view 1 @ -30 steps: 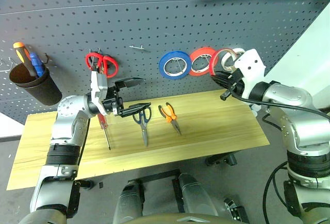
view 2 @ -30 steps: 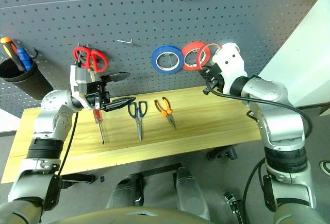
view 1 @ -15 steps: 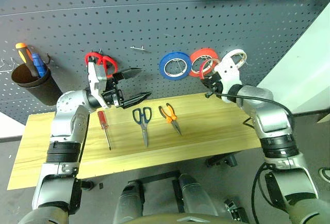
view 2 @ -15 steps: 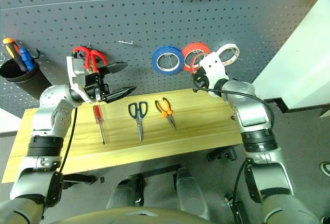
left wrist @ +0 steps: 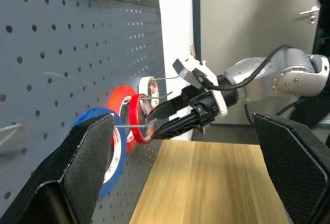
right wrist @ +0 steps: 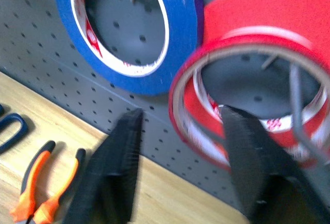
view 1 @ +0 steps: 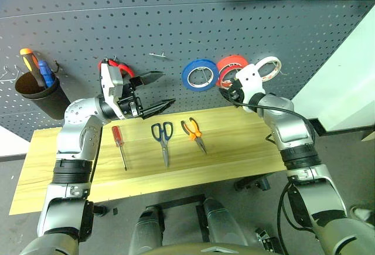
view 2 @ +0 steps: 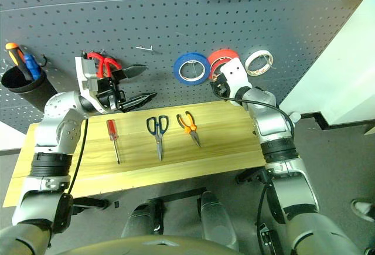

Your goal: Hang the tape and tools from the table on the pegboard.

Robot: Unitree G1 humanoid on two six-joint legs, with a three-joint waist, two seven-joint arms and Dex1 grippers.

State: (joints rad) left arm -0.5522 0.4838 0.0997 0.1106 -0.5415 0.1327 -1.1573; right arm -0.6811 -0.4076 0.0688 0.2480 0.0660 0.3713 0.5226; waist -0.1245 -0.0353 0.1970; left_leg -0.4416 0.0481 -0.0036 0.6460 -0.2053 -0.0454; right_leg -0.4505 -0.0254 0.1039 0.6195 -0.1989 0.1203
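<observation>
On the pegboard [view 1: 176,20] hang a blue tape roll [view 1: 198,74], a thick red roll [view 1: 231,64] and a white roll [view 1: 268,67]. A thin red tape ring [right wrist: 178,100] sits just in front of the thick red roll, with a hook wire through it. My right gripper [view 1: 225,94] is at that ring, open, its fingers [right wrist: 118,167] on either side of the ring's lower rim. On the table [view 1: 246,149] lie the red screwdriver [view 1: 119,143], blue scissors [view 1: 162,138] and orange pliers [view 1: 193,133]. My left gripper [view 1: 167,88] hangs open and empty above them.
Red-handled scissors [view 1: 120,67] hang on the pegboard behind my left hand. A black cup [view 1: 38,94] with an orange and a blue screwdriver hangs at far left. A bare hook [view 1: 157,55] sticks out above the blue scissors.
My right gripper brought the thin red tape ring leftward up to the board beside the thick red roll, then opened. My left gripper rose a little, still open.
</observation>
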